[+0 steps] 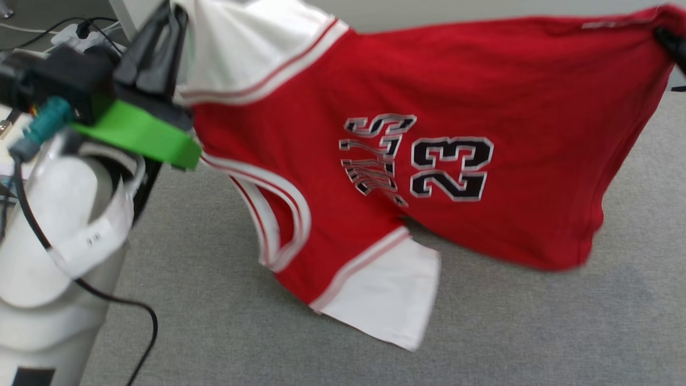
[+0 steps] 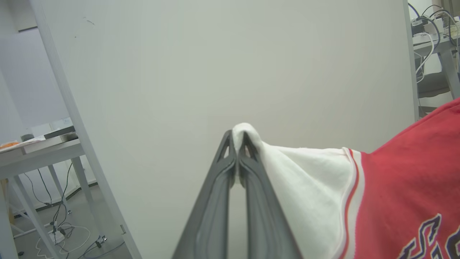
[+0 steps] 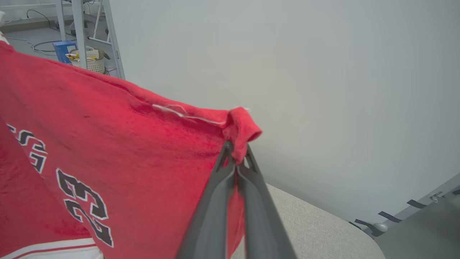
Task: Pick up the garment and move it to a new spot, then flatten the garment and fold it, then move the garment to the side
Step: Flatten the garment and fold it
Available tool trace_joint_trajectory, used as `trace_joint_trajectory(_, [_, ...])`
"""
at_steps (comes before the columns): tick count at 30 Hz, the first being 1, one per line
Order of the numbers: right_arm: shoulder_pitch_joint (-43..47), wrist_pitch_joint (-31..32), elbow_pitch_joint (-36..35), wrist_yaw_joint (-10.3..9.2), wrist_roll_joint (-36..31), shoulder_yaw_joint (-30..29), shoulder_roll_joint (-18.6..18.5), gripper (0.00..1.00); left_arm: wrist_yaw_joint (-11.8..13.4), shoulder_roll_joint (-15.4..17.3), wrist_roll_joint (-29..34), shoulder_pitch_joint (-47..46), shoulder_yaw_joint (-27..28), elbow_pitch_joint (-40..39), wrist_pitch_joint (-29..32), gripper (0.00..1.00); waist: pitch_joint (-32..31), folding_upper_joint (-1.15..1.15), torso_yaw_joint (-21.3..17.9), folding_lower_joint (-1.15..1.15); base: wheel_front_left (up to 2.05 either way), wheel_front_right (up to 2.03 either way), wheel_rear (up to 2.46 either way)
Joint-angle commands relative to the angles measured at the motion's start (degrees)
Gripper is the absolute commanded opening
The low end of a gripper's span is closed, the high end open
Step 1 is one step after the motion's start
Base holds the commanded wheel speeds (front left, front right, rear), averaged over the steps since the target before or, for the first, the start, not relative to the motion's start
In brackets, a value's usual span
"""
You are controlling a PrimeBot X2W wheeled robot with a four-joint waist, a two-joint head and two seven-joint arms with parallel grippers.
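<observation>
The garment (image 1: 429,96), a red jersey with white sleeves, striped trim and a black "23", hangs stretched sideways in the air above the grey table (image 1: 241,321). My left gripper (image 1: 161,32) at the upper left is shut on a white sleeve (image 2: 305,180); in the left wrist view the sleeve's tip pokes out between the fingertips (image 2: 230,144). My right gripper (image 1: 670,43) at the right edge is shut on the red hem corner (image 3: 242,129). The lower sleeve (image 1: 391,300) dangles near the table's surface.
A pale wall (image 2: 215,72) stands close behind the table. Metal table legs and loose cables (image 2: 61,223) lie to the left on the floor. A shelf with a basket and a blue box (image 3: 82,57) stands further off.
</observation>
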Motion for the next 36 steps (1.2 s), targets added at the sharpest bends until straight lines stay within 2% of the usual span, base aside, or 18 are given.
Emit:
trace_joint_trajectory(1, [-1.4, 0.0, -0.6, -0.04, -0.9, -1.4, 0.5, 0.0, -0.6, 0.1, -0.1, -3.5, 0.0, 0.3, 0.6, 0.0, 0.0, 0.0, -0.6, 0.0, 0.0, 0.0, 0.0])
trace_joint_trajectory(9, [-6.2, 2.7, -2.0, -0.04, -3.8, -5.8, 2.5, 0.0, -2.1, -0.2, 0.0, -17.6, -1.2, 5.5, 1.1, 0.0, 1.1, 0.0, -1.5, 0.0, 0.0, 0.0, 0.0])
trace_joint_trajectory(16, [-11.4, 4.1, 0.1, -0.04, -5.0, -6.4, 4.4, 0.0, -2.8, -0.4, -0.4, -26.5, -3.3, 11.0, 0.7, 0.0, 4.1, 0.0, -1.6, 0.0, 0.0, 0.0, 0.0])
trace_joint_trajectory(22, [-19.2, 5.4, 3.0, -0.04, -5.8, -5.1, 6.0, 0.0, -3.1, 0.1, -0.2, -34.5, -4.8, 15.0, 1.2, 0.0, 9.9, 0.0, -2.2, 0.0, 0.0, 0.0, 0.0])
trace_joint_trajectory(31, [-38.8, 5.4, 13.7, -0.04, -9.4, -1.1, 10.8, 0.0, -3.2, 0.2, -0.2, -50.6, -5.8, 18.8, 3.9, 0.0, 20.5, 0.0, -4.4, 0.0, 0.0, 0.0, 0.0])
trace_joint_trajectory(36, [-50.0, 2.6, 21.2, -0.04, -11.6, 0.2, 14.0, 0.0, -3.0, 0.2, 0.7, -57.9, -5.6, 19.2, 5.6, 0.0, 24.8, 0.0, -4.9, 0.0, 0.0, 0.0, 0.0])
